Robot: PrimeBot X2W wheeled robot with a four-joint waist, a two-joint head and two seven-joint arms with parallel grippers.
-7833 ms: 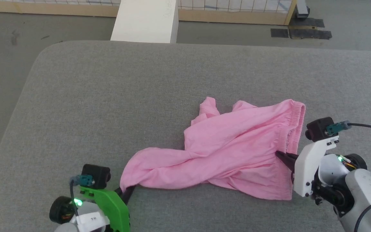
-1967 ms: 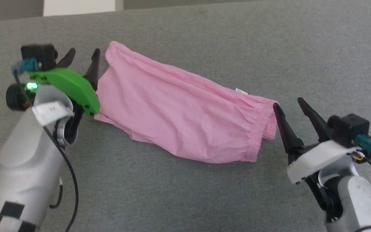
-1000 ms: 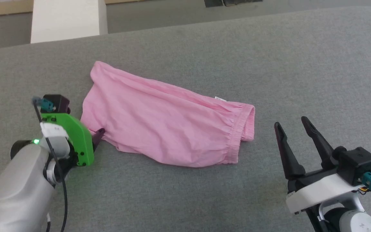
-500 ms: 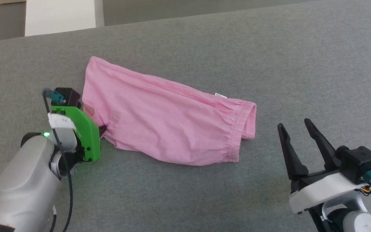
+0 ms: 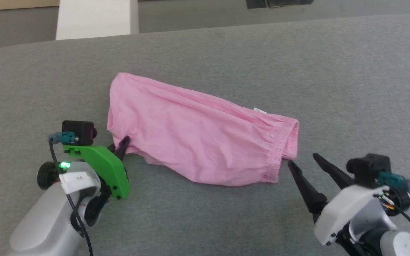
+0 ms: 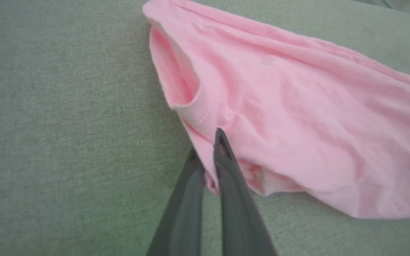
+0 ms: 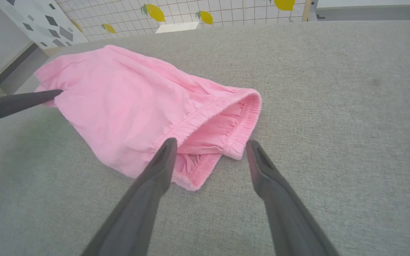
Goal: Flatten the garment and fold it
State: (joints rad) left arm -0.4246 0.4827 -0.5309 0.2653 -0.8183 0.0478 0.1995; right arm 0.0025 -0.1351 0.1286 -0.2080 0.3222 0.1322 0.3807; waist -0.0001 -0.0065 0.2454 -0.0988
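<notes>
So the pink garment (image 5: 198, 142) is lying around the middle of the bench (image 5: 226, 46), stretched slantwise. The hem end points toward the far left corner, and the waistband (image 5: 279, 153) sits toward the near right with its little white label (image 5: 260, 110) on the far edge. It's mostly flat, though there are some long creases and the waistband gapes open a bit.

The left gripper (image 6: 206, 142) is pinched tight on the near hem corner. The right gripper (image 7: 211, 141) is spread wide, empty, tips just beside the waistband's near corner.

Looks to me like the tail end of flattening, right before the fold. I'd guess the next move is the right one sliding in low and nipping that waistband corner, getting both layers, then pulling against the left to take the slack out.

Compared with about eight seconds back, it's way better: then it was a twisted heap, now it's a tidy strip. Half a second ago the right gripper was well apart from the waistband.
</notes>
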